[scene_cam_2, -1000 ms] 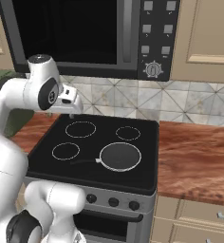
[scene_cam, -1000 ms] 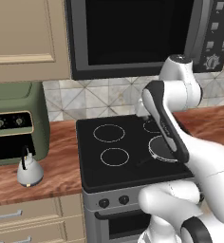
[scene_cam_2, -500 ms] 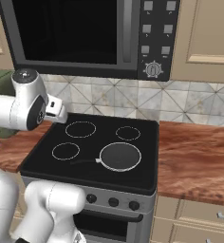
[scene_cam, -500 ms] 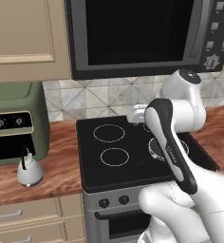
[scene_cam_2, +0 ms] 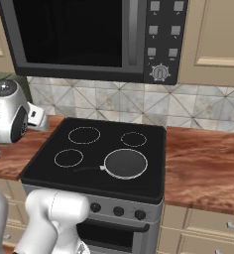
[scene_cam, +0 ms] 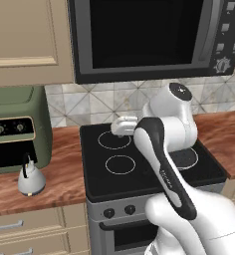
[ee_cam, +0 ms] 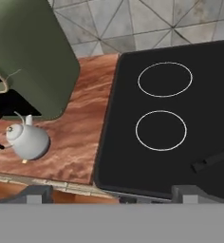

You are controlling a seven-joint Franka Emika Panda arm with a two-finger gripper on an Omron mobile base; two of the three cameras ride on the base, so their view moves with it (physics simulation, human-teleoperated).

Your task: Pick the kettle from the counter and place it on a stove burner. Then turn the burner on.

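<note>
Swung leftward, gripper (ee_cam: 111,194) seemingly parted, empty; kettle (ee_cam: 27,139) sits well left on counter (ee_cam: 80,128).

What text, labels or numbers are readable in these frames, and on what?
None readable.
Microwave panel: blank grey buttons and a dial with tick marks too small to read.
Green oven: two dark knobs, markings too blurred to read.
Stove front knobs: no marks.
Kettle: no label.

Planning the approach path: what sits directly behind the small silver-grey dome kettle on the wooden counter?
Behind the small silver-grey kettle stands the green oven, its dark front facing out. The kettle rests on the reddish-brown wood counter. The oven covers the tiled wall behind it.
</note>
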